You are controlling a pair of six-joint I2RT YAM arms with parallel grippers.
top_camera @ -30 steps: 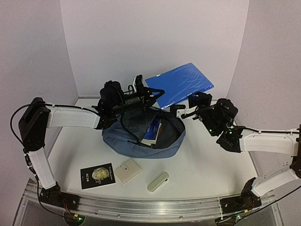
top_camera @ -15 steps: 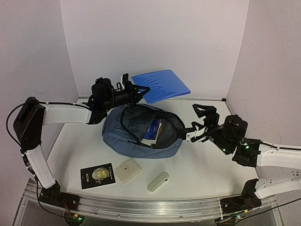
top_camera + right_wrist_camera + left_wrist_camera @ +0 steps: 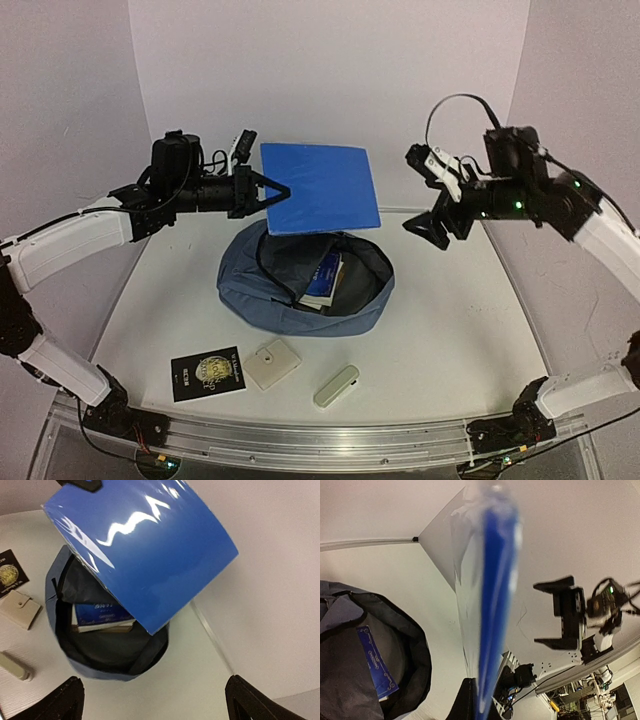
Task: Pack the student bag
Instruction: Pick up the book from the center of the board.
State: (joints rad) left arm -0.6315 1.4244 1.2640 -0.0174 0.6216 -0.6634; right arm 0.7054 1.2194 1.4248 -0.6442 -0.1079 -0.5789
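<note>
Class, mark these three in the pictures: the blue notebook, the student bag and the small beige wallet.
blue notebook (image 3: 322, 188): top external view, middle of its cover.
student bag (image 3: 248, 295): top external view, outer fabric on its left side.
beige wallet (image 3: 272, 364): top external view, centre of its face.

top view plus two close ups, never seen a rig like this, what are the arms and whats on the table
Two white robot arms stand bolted at the near edge of the table. The wide picture comes from a fixed camera above and behind them; the other two come from cameras on each wrist. The left gripper is shut on a blue notebook, held in the air over the open student bag, which already has a book inside. The right gripper is open and holds nothing. On the table lie a black card, a beige pouch and a pale oblong case.
</note>
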